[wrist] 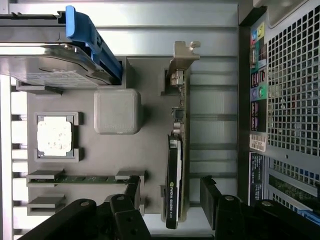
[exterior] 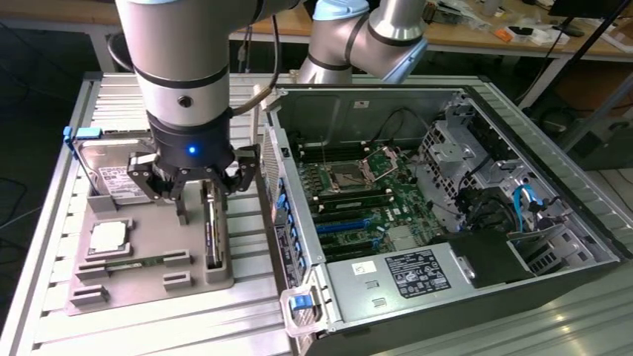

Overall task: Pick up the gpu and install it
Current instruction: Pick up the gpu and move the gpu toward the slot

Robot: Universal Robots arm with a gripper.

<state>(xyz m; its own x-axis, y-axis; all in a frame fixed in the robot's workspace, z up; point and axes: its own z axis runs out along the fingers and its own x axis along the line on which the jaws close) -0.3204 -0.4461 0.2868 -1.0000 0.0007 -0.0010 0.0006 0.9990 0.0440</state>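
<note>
End effector (wrist: 171, 200) spread wide astride upright gpu (wrist: 173, 167), Nvidia Quadro label, grey tray (wrist: 150, 135)

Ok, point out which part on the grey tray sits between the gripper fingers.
The gpu, the black card standing on edge; the hard drive, CPU chip and memory stick sit off to one side.

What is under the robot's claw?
The gpu stands on edge in a grey tray, between the open fingers of the gripper, with a gap on each side. Its bottom edge is hidden down in the tray.
</note>
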